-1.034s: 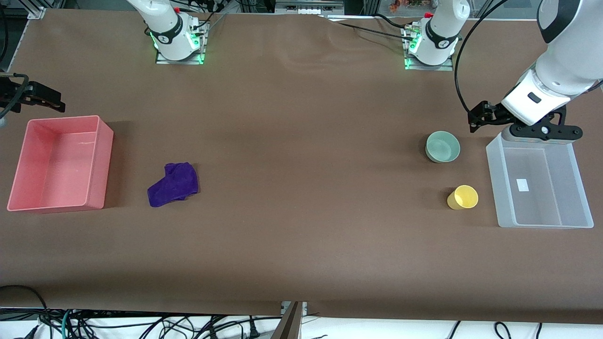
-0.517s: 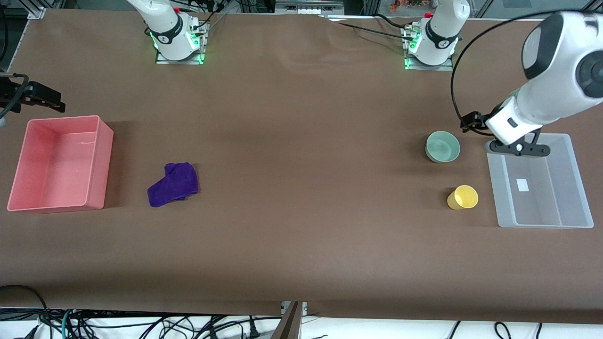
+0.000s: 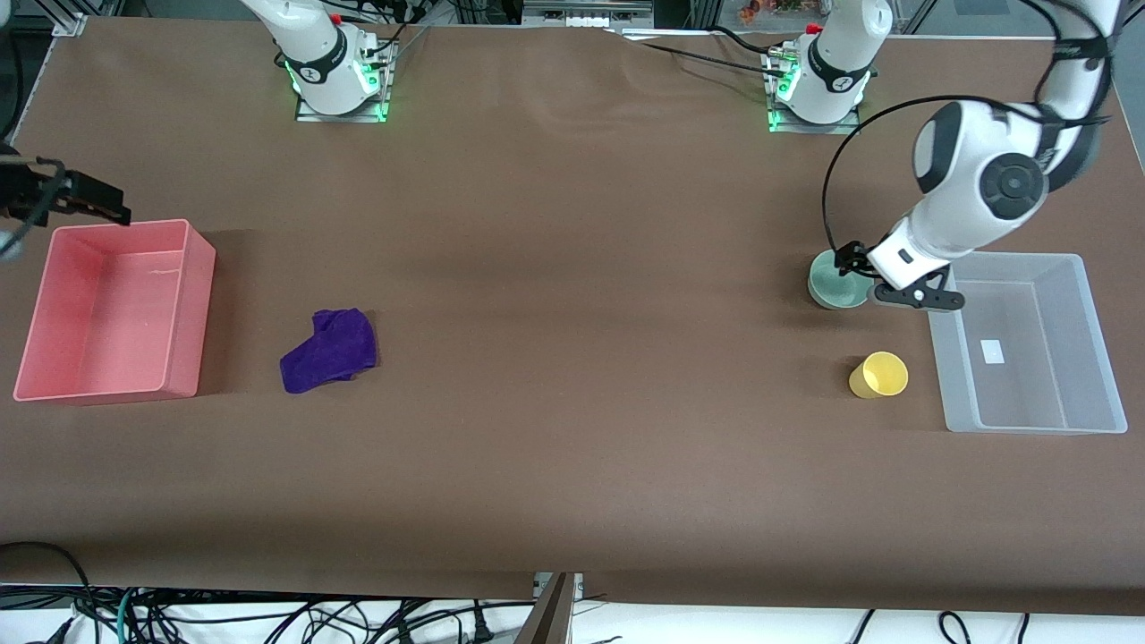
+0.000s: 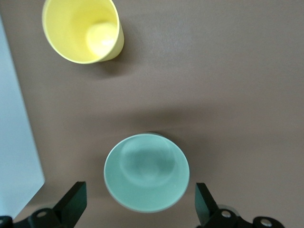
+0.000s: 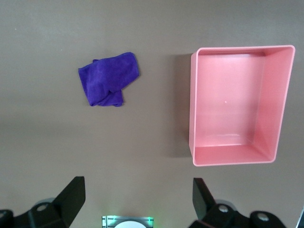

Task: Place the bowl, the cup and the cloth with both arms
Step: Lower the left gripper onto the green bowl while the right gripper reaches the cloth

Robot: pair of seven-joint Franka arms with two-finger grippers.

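Bowl now sits under the wide-open, empty left gripper, moved off the clear bin.

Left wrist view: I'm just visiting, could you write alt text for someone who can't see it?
The left gripper hangs open above a mint-green bowl standing on the brown table. An upright yellow cup stands apart from it, and a clear bin's edge shows beside both.

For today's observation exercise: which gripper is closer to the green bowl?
Left. The left gripper hangs open right over the bowl, fingers either side of it. The right gripper waits open by the pink bin at the table's right-arm end.
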